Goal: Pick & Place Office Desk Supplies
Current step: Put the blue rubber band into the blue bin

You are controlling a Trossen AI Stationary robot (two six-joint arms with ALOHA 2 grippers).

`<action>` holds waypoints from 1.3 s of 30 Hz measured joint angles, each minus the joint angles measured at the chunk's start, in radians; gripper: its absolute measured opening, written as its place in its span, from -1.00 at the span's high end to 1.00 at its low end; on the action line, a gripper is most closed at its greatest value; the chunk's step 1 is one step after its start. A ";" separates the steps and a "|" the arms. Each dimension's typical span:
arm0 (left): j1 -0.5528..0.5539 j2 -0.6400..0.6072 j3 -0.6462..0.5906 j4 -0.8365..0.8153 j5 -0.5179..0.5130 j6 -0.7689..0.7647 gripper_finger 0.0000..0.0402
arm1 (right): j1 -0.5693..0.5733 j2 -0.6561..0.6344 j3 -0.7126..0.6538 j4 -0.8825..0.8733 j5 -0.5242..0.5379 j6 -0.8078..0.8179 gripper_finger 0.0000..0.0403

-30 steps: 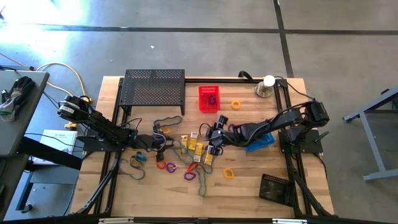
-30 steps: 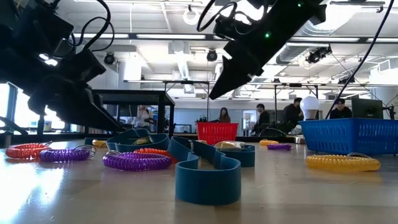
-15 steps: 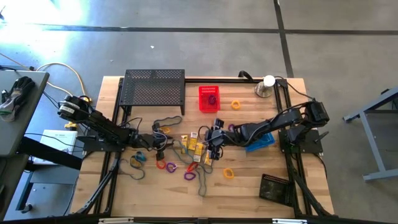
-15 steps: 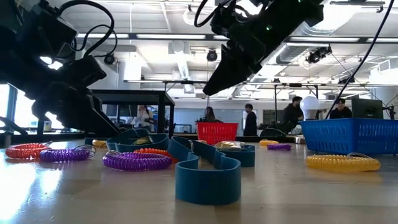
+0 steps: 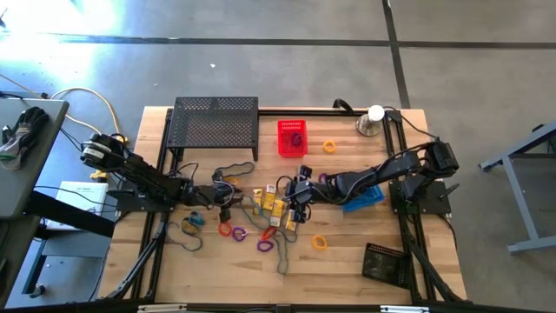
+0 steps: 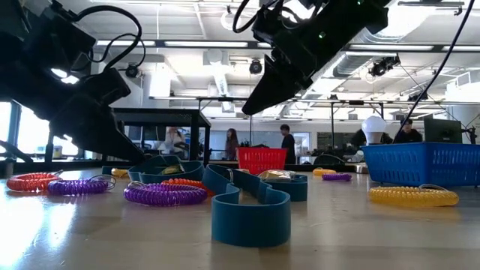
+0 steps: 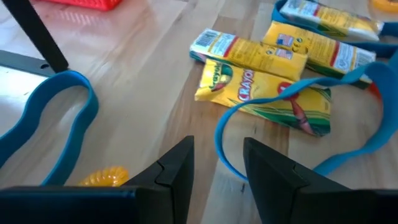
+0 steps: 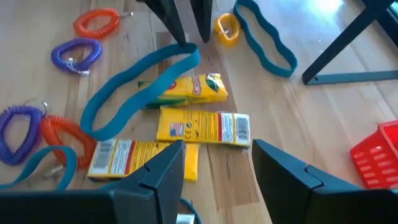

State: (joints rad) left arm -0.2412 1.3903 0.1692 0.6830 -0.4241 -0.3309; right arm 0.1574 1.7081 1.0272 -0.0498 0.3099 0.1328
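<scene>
My left gripper (image 7: 217, 165) hangs low over the pale wooden surface (image 5: 347, 261), near its middle on my left side, its two dark fingers (image 7: 177, 165) spread with a clear gap and nothing between them. Just ahead of it lies a thin blue band loop (image 7: 298, 109), draped over a yellow-and-green crayon box (image 7: 264, 93). Two more flat yellow-and-white boxes (image 7: 249, 50) lie just beyond, side by side. Another blue band loop (image 7: 56, 118) lies near the gripper on the bare wood, and a small yellow coiled elastic loop (image 7: 102, 177) sits beside one finger.

My right gripper (image 8: 214, 165) hovers above the same cluster from the opposite side, its fingers (image 8: 165, 168) also apart and holding nothing. Below it I see the crayon boxes (image 8: 202, 127) lying flat, a blue band (image 8: 134, 90) curving across one of them, and small coiled loops close by: an orange coiled loop (image 8: 96, 22), a purple coiled loop (image 8: 74, 53) and a red-orange coiled loop (image 8: 68, 140).

From above, the supplies lie scattered across the middle of the surface, between my two grippers (image 5: 300, 187). A small red plastic basket (image 5: 292, 137) stands farther back, with a yellow coil (image 5: 329, 145) beside it, and another yellow coil (image 5: 319, 243) lies towards the front. A blue plastic tray (image 5: 363, 198) sits under my right arm, and a large black mesh shelf (image 5: 215, 126) stands at the back on my left.
</scene>
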 joint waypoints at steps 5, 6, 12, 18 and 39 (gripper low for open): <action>0.000 0.000 0.001 0.002 0.001 -0.003 0.34 | 0.000 0.000 0.000 0.009 0.002 -0.006 0.13; 0.000 0.000 0.001 0.004 0.003 -0.004 0.34 | 0.000 0.000 0.000 0.011 0.002 -0.006 0.13; -0.018 0.000 0.009 0.009 0.006 0.025 0.34 | 0.000 0.000 0.000 0.031 0.001 -0.006 0.13; -0.033 0.000 0.024 0.011 -0.011 0.042 0.34 | 0.000 0.001 0.000 0.032 0.001 -0.006 0.13; -0.032 0.000 0.024 0.010 -0.024 0.046 0.34 | 0.000 0.001 0.000 0.031 -0.001 -0.006 0.13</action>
State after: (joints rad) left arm -0.2737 1.3903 0.1936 0.6930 -0.4483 -0.2852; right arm 0.1574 1.7092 1.0271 -0.0189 0.3092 0.1268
